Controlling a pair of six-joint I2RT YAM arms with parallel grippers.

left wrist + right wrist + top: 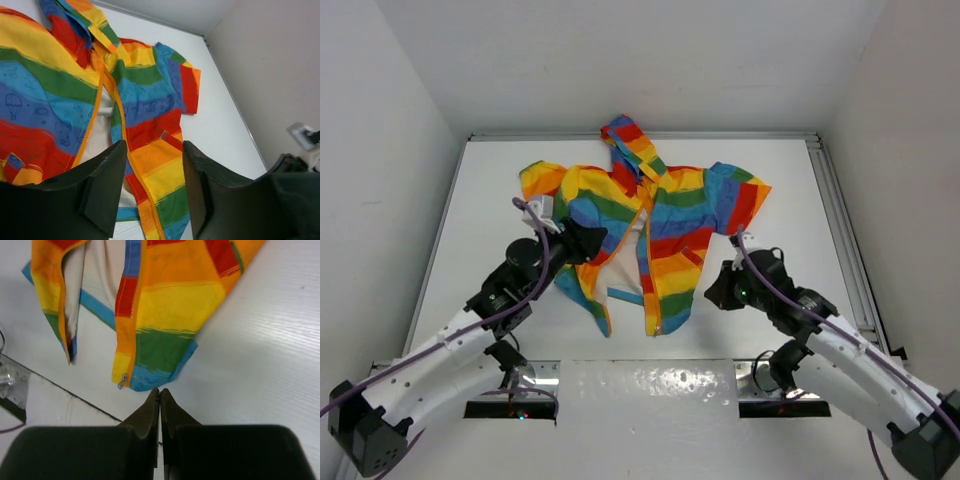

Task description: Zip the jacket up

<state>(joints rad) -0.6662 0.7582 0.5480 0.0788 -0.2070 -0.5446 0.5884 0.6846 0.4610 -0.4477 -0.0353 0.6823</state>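
Observation:
The rainbow-striped jacket (660, 215) lies flat and unzipped on the white table, hood at the far end, pale lining showing between the front panels. My left gripper (582, 243) is open and empty above the jacket's left panel; its view shows the orange zipper trim (141, 192) between the jaws. My right gripper (712, 287) is shut and empty beside the right panel's lower edge. The metal zipper pull (121, 381) hangs at the bottom of the right panel, just left of the right fingertips (154, 396).
The white table (770, 330) is bounded by walls on the left, right and far sides. A metal rail (840, 230) runs along its right edge. A shiny plate (650, 385) sits at the near edge between the arm bases.

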